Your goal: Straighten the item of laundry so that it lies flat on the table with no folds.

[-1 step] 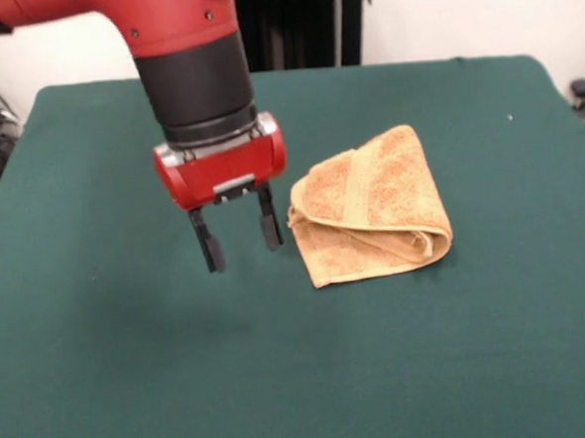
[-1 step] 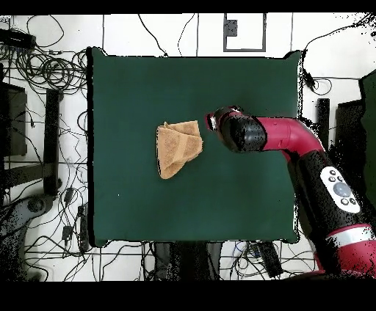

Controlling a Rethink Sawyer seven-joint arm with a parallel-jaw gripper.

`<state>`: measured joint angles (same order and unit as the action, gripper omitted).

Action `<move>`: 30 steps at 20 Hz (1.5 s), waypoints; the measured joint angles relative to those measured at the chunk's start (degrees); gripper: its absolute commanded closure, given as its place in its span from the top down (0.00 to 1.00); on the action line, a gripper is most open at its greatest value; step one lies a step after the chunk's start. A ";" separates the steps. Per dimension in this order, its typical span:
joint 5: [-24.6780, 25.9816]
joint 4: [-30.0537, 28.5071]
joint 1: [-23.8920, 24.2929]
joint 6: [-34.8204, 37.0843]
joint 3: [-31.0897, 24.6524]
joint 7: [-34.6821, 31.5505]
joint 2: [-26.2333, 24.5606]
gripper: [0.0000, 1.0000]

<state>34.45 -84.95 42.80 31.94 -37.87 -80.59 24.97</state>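
Ample bare table around folded towel.

Even, fairly bright light from above leaves only a faint soft shadow on the table beneath the gripper, without glare.

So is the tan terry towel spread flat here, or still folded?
Folded. The tan terry towel lies doubled over on the dark green table, layered edges and a rolled fold showing. The open gripper hangs beside it, apart.
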 measured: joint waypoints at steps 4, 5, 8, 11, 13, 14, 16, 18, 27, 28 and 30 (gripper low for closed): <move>-0.01 0.10 0.45 1.92 -1.17 0.00 -2.56 1.00; -0.02 0.09 0.58 2.13 -1.38 0.00 -2.86 1.00; -0.02 -0.14 1.54 3.04 -2.62 0.00 -4.15 1.00; -0.01 -0.39 2.77 3.65 -4.00 0.01 -5.04 1.00; -0.01 -0.40 4.01 4.53 -5.51 0.24 -5.71 1.00; -0.01 -0.39 4.33 4.84 -5.92 0.33 -5.84 1.00; -0.01 -0.39 5.09 5.73 -6.84 0.50 -6.02 1.00; -0.01 -0.39 5.71 6.55 -7.74 0.57 -6.03 1.00; -0.04 -0.39 6.93 9.73 -10.80 2.04 -6.14 1.00; -0.04 -0.38 6.86 10.38 -11.08 2.21 -6.23 1.00; -0.04 -0.38 6.60 11.83 -11.44 2.61 -6.43 1.00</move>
<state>34.42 -85.33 49.40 43.77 -49.31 -77.98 18.53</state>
